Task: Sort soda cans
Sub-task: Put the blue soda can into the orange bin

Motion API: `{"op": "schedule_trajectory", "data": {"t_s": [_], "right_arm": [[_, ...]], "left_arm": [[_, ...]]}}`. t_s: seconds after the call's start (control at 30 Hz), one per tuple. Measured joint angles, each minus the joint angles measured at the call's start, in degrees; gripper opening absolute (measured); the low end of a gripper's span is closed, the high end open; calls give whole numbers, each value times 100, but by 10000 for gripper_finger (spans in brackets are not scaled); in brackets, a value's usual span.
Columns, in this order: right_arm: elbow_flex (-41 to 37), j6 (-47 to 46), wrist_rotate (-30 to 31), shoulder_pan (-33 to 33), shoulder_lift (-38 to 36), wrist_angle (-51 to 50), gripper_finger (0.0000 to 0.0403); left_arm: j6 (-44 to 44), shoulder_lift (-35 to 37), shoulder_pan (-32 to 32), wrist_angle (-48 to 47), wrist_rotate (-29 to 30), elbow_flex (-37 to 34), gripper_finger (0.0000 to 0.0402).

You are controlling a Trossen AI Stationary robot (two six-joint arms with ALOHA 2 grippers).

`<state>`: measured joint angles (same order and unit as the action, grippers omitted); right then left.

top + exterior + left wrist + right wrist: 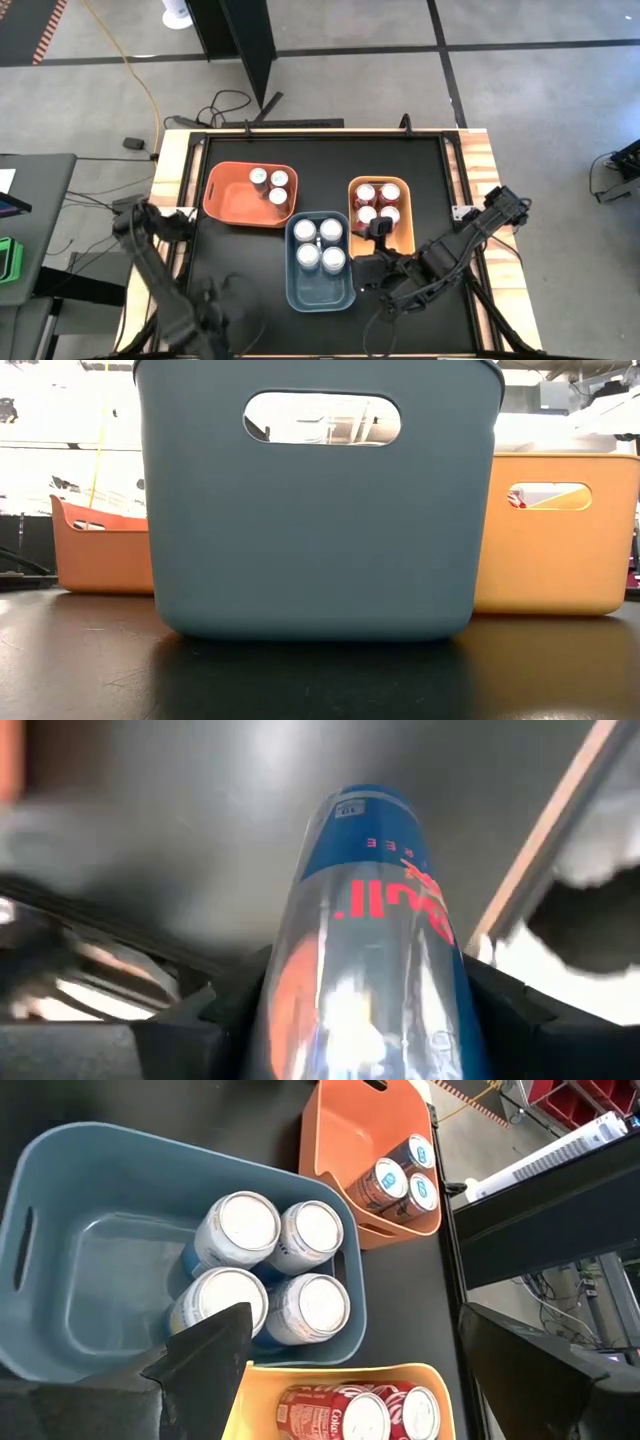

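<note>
The left arm (165, 290) reached down along the counter's (420, 170) left edge toward its near corner. In the left wrist view its fingers (200, 1020) were closed on a blue-and-silver can (375, 930) with red lettering, held lengthwise between them above the dark counter.

Right of that arm, toward the back, the orange bin (250, 194) held three blue-and-silver cans (271, 186) grouped at its right end. Just beside it, nearer the front, the blue bin (320, 285) held four silver-white cans (319, 243) packed in a square in its far half; its near half lay bare. In the low view this blue bin filled most of the picture.

Further right, the yellow bin (404, 235) held four red cans (377, 203) clustered in its far half. The right gripper (378, 232) hung over this bin's near part, its fingers (205, 1355) spread apart with nothing between them, and the right arm (460, 245) stretched back toward the counter's right edge.
</note>
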<state>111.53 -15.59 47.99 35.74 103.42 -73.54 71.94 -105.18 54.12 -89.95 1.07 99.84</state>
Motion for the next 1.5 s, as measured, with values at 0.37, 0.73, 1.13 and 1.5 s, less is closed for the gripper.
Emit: {"op": "schedule_trajectory", "data": {"t_s": [0.37,0.73,1.13,1.5], "right_arm": [[-2,4,-2,310,0,-303,372],[-2,-46,-7,601,0,-426,372],[-2,-326,-8,867,0,-612,372],[-2,-623,-6,1007,0,-660,372]], "left_arm": [[-1878,953,-1864,-15,861,58,230],[-2179,1634,-4115,-11,406,58,230],[-2109,2183,-5229,-6,-60,-289,230],[-1393,3329,-5709,-12,-311,-2213,230]]}}
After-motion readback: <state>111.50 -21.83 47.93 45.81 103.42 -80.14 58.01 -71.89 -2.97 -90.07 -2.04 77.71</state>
